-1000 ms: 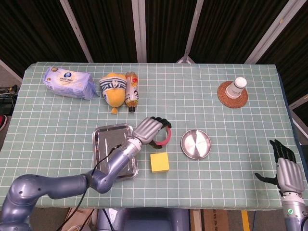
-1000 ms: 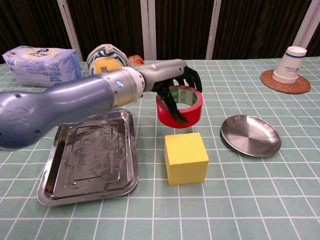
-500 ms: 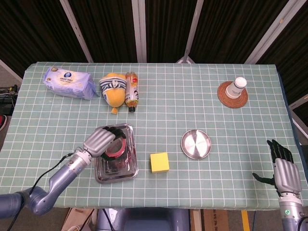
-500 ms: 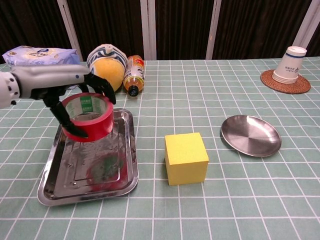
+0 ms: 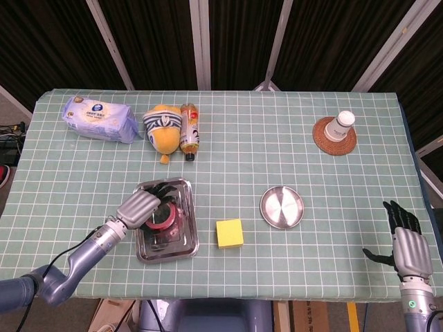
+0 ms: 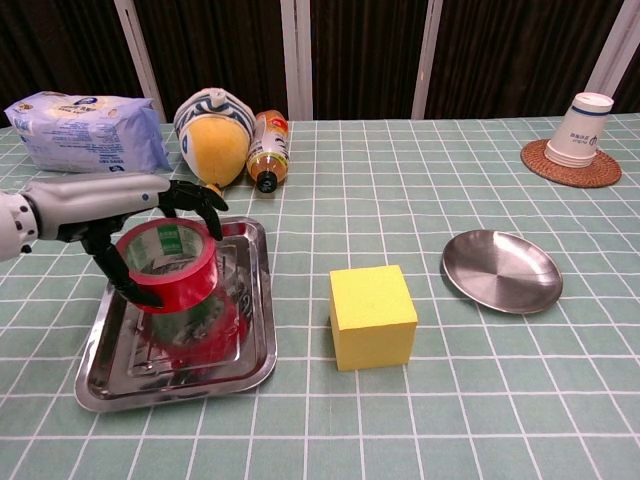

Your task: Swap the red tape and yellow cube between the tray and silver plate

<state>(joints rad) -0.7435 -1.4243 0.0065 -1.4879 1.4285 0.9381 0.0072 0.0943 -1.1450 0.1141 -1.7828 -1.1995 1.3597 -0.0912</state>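
Red tape [image 6: 165, 266], gripped by left robot hand [image 6: 150, 215], dropped lower over tray [image 6: 255, 350] beneath; release pending. Yellow cube [image 6: 372, 314] off right, unplaced.

Green grid tablecloth [image 5: 291, 149], wet-wipes pack [image 5: 99, 118] at far left, yellow striped plush toy [image 5: 165, 127] beside it, bottle [image 5: 190, 130] lying touching the plush, white paper cup [image 5: 340, 125] upside down on woven coaster [image 5: 334, 142] at far right

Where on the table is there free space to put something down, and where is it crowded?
Bare cloth lies between the yellow cube and silver plate, and between the bottle and cup. It is crowded at the tray, where the left hand holds the red tape.
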